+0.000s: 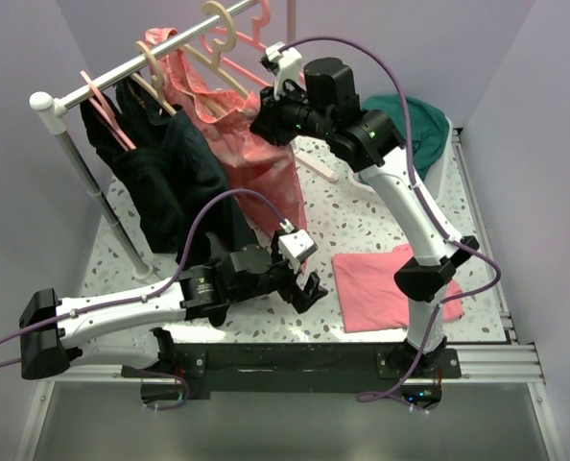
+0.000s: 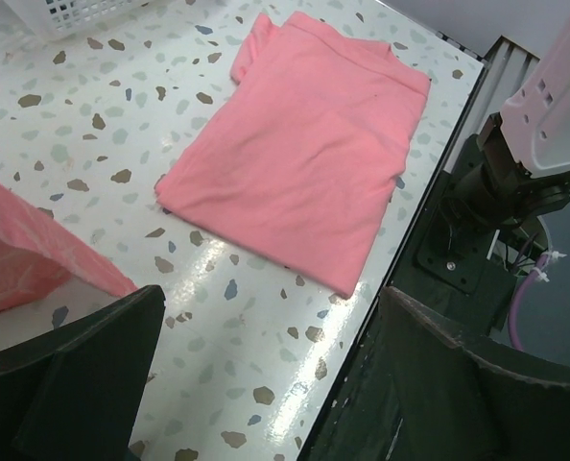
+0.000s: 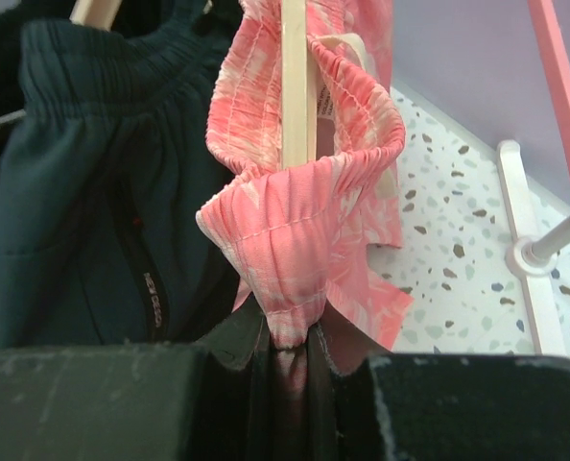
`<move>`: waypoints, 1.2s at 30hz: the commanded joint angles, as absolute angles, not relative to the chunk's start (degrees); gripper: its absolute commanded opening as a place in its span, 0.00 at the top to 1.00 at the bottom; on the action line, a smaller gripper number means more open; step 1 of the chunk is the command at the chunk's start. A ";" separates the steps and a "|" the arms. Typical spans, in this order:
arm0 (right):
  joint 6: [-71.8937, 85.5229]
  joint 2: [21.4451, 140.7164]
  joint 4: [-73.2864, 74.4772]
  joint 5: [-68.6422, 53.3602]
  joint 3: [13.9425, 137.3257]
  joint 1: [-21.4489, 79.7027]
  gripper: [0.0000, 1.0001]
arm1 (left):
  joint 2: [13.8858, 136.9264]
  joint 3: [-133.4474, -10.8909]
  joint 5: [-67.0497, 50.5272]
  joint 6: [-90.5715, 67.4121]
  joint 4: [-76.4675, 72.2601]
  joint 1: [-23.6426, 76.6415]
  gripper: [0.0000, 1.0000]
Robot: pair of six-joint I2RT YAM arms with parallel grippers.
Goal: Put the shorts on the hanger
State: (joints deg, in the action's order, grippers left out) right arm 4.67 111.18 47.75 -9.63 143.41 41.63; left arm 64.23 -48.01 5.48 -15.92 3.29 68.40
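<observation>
Currently: shorts (image 3: 304, 221), salmon-pink with pale mottling, hang at the rail (image 1: 122, 72) with their gathered waistband looped around a bar of the beige hanger (image 3: 294, 86), just beside a dark teal garment (image 3: 93, 192). The waistband's lowest fold is pinched between the right fingers (image 3: 83, 403), which are pressed together on the fabric. Left fingers (image 2: 74, 384), spread wide with nothing between them, hover over the speckled counter (image 2: 103, 125), near a plain pink cloth (image 2: 304, 163) lying flat by the counter's near edge.
</observation>
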 commanded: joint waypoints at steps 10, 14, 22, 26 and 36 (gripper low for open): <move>8.08 115.05 35.86 -8.35 150.03 43.50 1.00 | 61.61 -48.34 7.03 -16.70 2.37 68.99 0.02; 8.44 115.84 34.90 -8.17 149.85 44.12 1.00 | 60.65 -48.08 7.56 -16.79 2.64 69.08 0.02; 8.53 116.89 34.37 -7.03 149.59 44.74 1.00 | 60.73 -47.81 7.73 -16.87 2.81 69.17 0.02; 8.53 116.37 34.10 -6.59 148.19 44.74 0.98 | 60.73 -47.81 8.35 -16.70 2.90 69.17 0.02; 10.10 109.61 32.25 -5.72 141.33 44.74 0.51 | 61.35 -48.16 10.98 -16.96 3.43 69.17 0.00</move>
State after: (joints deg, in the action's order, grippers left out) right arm 9.19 116.05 37.71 -6.83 141.88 44.53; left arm 61.76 -47.97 9.10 -15.94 4.32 68.82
